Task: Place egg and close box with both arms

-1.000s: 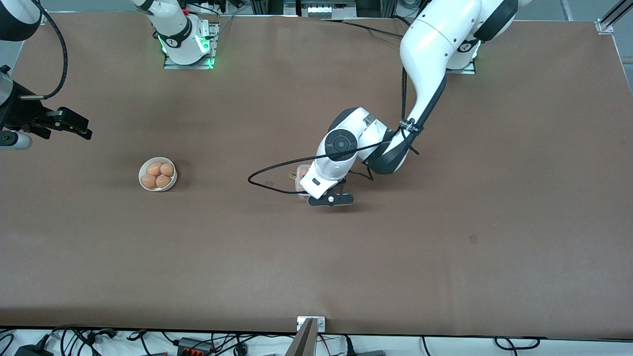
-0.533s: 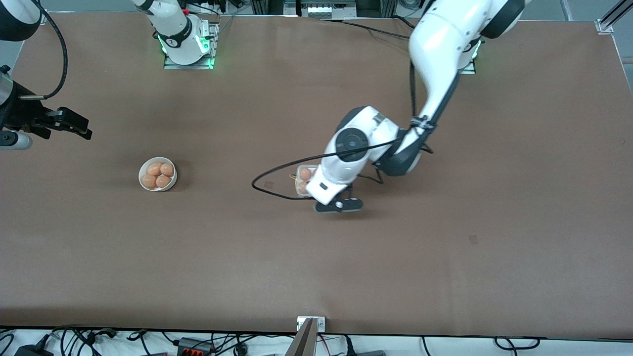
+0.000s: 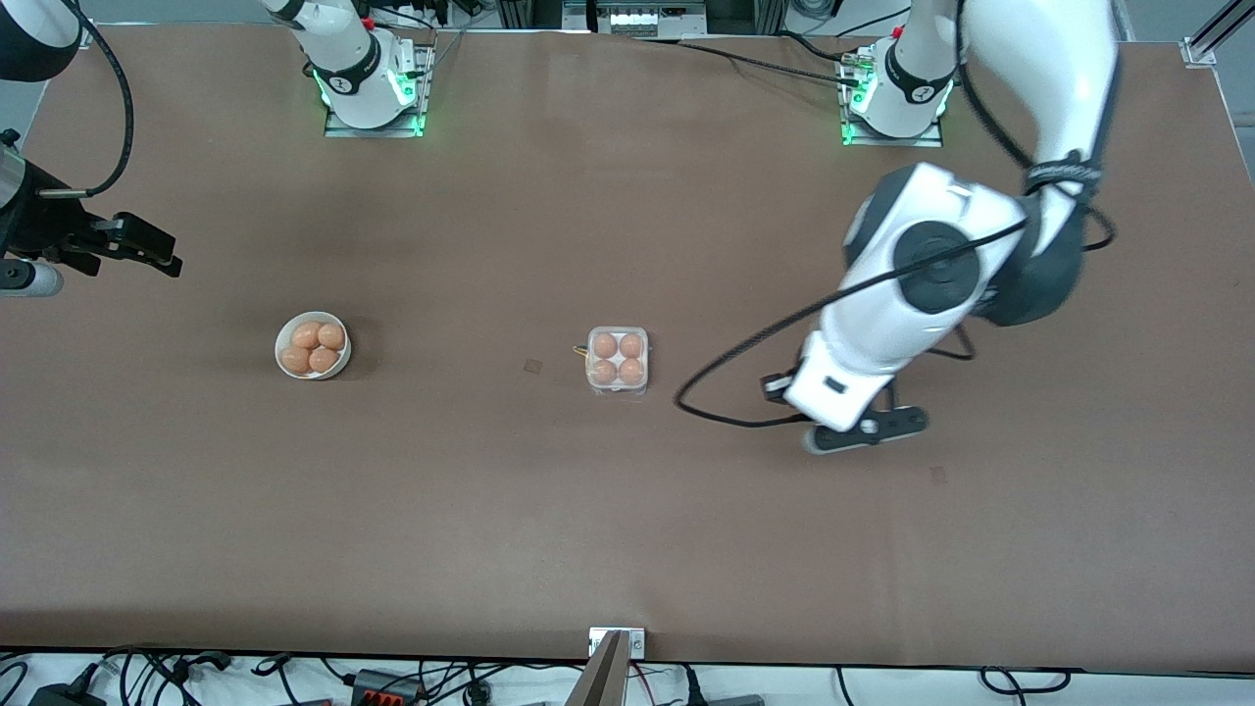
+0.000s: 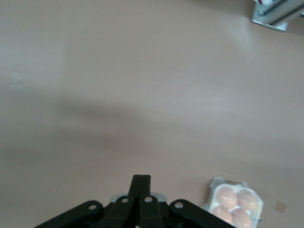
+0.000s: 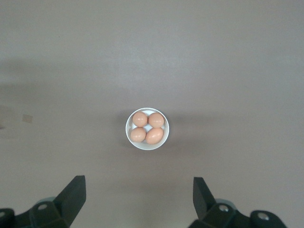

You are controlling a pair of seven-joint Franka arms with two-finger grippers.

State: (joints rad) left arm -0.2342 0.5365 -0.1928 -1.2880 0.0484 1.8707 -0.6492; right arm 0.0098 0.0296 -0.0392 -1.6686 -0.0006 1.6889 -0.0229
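Note:
The box (image 3: 618,360), a clear four-cup carton, sits mid-table with its lid down over several orange-brown eggs (image 3: 605,346); which one is the task's egg I cannot tell. My left gripper (image 3: 865,432) hangs over bare table toward the left arm's end, away from the box. In the left wrist view its fingers (image 4: 141,179) are pressed together with nothing between them, and the box (image 4: 235,203) shows off to one side. My right gripper (image 3: 147,245) waits open at the right arm's end; in its wrist view the gripper (image 5: 140,187) is high above the bowl.
A round white bowl (image 3: 286,334) with several more eggs (image 5: 147,128) stands toward the right arm's end. A tiny brass-coloured piece (image 3: 578,349) lies beside the box. Small tape marks (image 3: 532,367) dot the brown tabletop.
The left arm has swung away from over the box toward its own end of the table, uncovering the closed box. Its gripper stays shut. The right arm has not moved.

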